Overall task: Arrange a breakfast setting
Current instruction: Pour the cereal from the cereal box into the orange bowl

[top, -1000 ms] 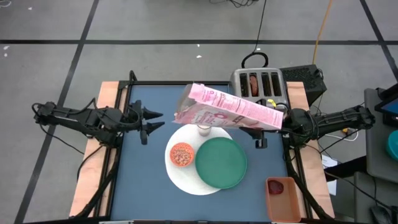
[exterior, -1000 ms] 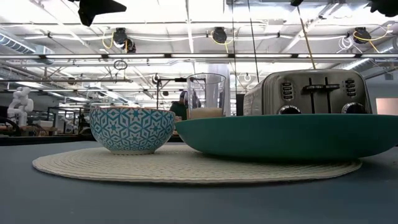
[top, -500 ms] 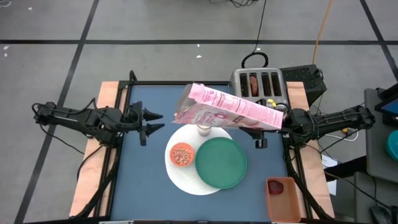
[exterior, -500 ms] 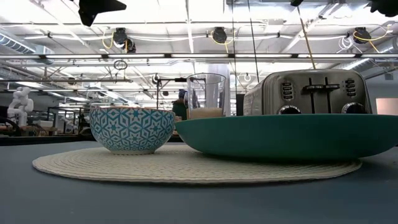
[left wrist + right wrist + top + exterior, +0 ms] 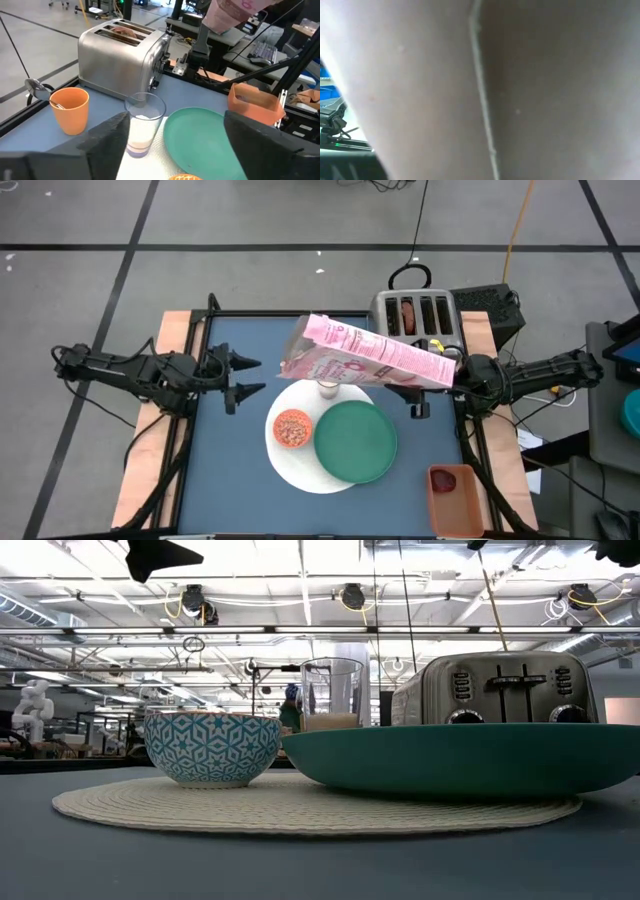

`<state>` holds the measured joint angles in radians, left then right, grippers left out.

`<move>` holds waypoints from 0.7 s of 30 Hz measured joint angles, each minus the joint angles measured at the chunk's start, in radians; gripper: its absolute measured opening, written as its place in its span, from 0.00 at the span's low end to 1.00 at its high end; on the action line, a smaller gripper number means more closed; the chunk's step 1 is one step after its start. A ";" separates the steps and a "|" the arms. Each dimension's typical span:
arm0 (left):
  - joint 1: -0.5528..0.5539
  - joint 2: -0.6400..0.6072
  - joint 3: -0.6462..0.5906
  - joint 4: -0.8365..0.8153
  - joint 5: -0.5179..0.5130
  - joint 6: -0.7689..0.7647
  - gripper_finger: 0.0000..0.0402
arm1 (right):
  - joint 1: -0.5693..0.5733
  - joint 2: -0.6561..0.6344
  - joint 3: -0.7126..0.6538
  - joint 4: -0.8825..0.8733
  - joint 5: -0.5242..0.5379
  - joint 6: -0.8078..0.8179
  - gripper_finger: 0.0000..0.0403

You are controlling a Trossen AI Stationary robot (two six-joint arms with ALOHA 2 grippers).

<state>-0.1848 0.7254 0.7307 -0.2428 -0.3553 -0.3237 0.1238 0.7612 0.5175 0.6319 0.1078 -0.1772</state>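
Note:
My right gripper [image 5: 456, 374] is shut on the pink cereal box [image 5: 365, 358], which lies tilted in the air over the table's far middle. My left gripper [image 5: 246, 376] is open and empty above the table's left part. A white round woven mat [image 5: 290, 465] carries the small cereal bowl [image 5: 292, 429], the green plate [image 5: 355, 441] and the milk glass [image 5: 327, 389]. The orange cup [image 5: 70, 110] stands by the toaster, hidden under the box in the high view. A dark red fruit [image 5: 443, 478] lies in an orange tray. A brown piece [image 5: 407, 313] sits in a toaster slot. My right gripper holds the pink cereal box at its right end [image 5: 445, 372], coming level from the table's right side. The box fills the right wrist view [image 5: 480, 90], so only part of one finger shows. The box is lifted clear, its long side running left to right.
The silver toaster [image 5: 415, 312] stands at the far right of the table. The orange tray [image 5: 455, 500] sits at the near right edge. Bare blue table lies to the left of the mat [image 5: 225, 460].

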 joint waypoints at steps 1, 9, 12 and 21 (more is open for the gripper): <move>0.000 0.000 0.000 -0.003 0.011 0.002 0.85 | 0.000 0.000 0.000 0.000 0.000 0.000 0.53; -0.001 0.034 0.000 0.017 0.020 0.049 0.89 | 0.000 0.000 0.000 0.010 0.000 0.000 0.53; -0.004 0.083 0.000 0.087 0.022 0.130 0.89 | 0.000 0.002 0.000 0.020 0.000 -0.004 0.53; -0.003 0.232 0.000 0.390 0.022 0.266 0.89 | 0.000 0.020 0.000 0.078 -0.006 -0.029 0.53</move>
<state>-0.1875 0.9573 0.7307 0.1474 -0.3328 -0.0579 0.1238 0.7813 0.5175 0.7099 0.1013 -0.2065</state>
